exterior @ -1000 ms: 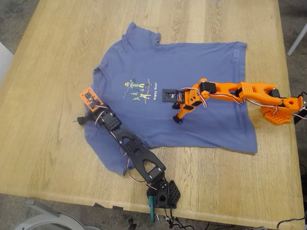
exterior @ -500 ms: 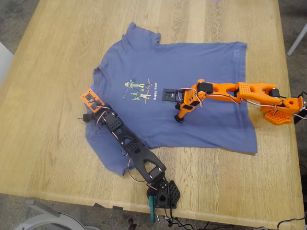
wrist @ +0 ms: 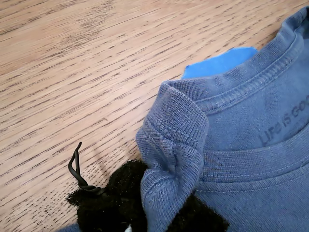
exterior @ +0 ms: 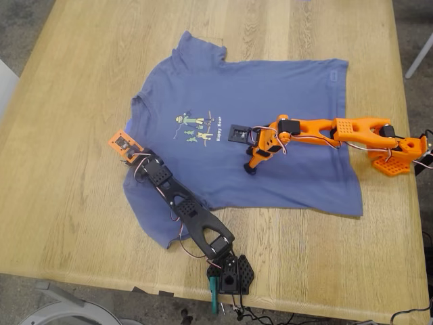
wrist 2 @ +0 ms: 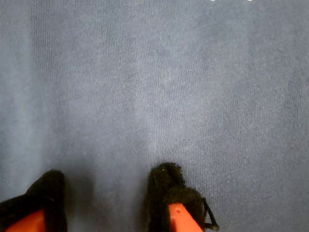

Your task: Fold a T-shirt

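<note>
T-shirt (exterior: 270, 128) flat on table (exterior: 67, 101), collar toward exterior view's left. My first gripper (wrist: 159, 212) clamped on collar rib; my second gripper (wrist 2: 104, 203) spread apart, pressing mid-shirt.

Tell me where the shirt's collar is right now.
The T-shirt's collar is bunched in my first gripper at the shirt's edge toward the exterior view's left, over the wooden table, beside the cartoon print.
</note>
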Robot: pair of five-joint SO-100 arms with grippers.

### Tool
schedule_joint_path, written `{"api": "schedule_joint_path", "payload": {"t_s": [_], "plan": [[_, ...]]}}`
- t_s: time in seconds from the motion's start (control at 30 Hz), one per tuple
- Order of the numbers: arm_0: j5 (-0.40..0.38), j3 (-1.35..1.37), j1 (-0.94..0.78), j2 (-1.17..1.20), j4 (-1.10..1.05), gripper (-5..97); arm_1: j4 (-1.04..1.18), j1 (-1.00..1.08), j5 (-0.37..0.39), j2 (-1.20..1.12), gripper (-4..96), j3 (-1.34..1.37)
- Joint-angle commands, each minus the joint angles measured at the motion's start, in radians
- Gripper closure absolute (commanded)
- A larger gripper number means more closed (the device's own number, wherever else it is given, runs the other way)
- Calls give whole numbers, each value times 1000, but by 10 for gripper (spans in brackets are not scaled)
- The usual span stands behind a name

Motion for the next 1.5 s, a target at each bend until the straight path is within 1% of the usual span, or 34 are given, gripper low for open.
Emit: {"api": "schedule_joint_path", "payload": {"t_s": [0.0,0.1,0.17,0.27,0.37,0.47,0.57,0.67,0.8,0.93,1.07,1.3,1.47], "plan": [[-18,-41,72,-21,37,918,-38,-67,57,-11,602,-3],[-25,-41,89,-5,52,918,-58,-107,132,-31,593,-6],[-28,-40,101,15,80,918,-41,-140,164,-46,592,-20],[-31,-40,118,48,118,918,-20,-192,236,-55,590,-18],[-34,-40,135,81,137,918,34,-227,256,-67,590,-15],[-37,-40,155,124,160,918,94,-244,255,-83,590,-17],[-40,-40,172,173,198,918,175,-250,236,-84,599,-17],[-41,-40,181,224,238,918,236,-230,213,-89,665,-18],[-43,-40,187,290,287,918,272,-186,183,-91,818,-20],[-46,-40,198,357,336,918,333,-150,163,-89,852,-20],[-48,-40,204,420,382,918,382,-100,153,-89,911,-21],[-51,-40,221,537,439,918,385,32,172,-52,913,-25],[-51,-40,242,626,489,918,382,140,160,46,914,-25]]}}
